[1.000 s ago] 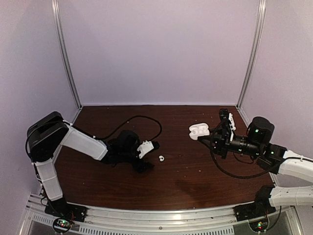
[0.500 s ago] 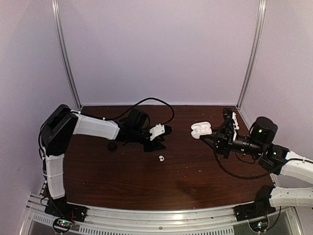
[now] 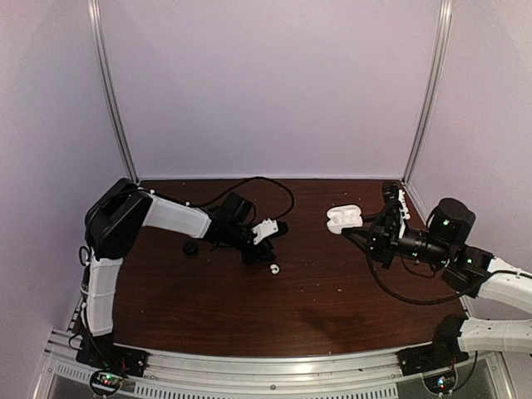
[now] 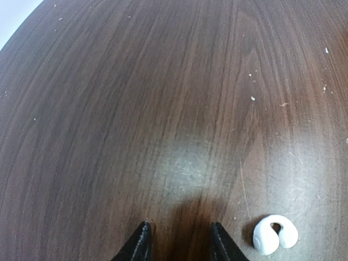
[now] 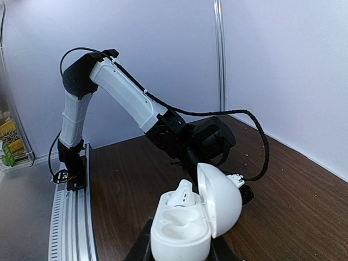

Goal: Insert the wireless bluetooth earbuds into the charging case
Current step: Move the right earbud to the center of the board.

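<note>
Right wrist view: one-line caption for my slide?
Right gripper holds the open glossy white charging case, one white earbud seated inside, left arm beyond.

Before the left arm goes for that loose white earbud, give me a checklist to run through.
1. Charging case lid open: ok.
2. Case gripped by right fingers: ok.
3. Free slot in case: ok, one white bud already seated beside it.
4. Loose white earbud between left fingers: not ok, it lies on the table beside them.
5. Left fingers empty: ok.
6. Small black item on table an earbud: cannot tell.
</note>
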Controlling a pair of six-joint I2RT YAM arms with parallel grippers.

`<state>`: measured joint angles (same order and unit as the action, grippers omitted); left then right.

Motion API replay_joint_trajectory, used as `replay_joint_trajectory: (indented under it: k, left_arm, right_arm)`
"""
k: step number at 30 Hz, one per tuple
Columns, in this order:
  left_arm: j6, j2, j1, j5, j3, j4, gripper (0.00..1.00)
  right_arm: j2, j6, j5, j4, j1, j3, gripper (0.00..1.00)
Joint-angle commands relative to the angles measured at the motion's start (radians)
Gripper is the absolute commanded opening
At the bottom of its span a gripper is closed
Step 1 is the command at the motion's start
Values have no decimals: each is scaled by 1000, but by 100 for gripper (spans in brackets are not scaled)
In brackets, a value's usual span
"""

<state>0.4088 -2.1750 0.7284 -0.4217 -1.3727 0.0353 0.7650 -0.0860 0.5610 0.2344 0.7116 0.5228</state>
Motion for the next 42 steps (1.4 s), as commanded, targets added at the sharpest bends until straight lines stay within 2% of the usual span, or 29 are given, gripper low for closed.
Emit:
replay_joint_trajectory:
  k: [1, 14, 42]
  left_arm:
    - [-20, 3, 0, 29, 0, 11, 38]
    - [-46, 81, 52, 37, 178, -60, 35]
    - [-102, 189, 128, 42, 345, -62, 34]
  right_arm:
    - [-8, -8, -5, 8, -3, -4, 0]
    - [3, -6, 1, 12, -3, -5, 0]
    - [12, -3, 1, 8, -4, 1, 0]
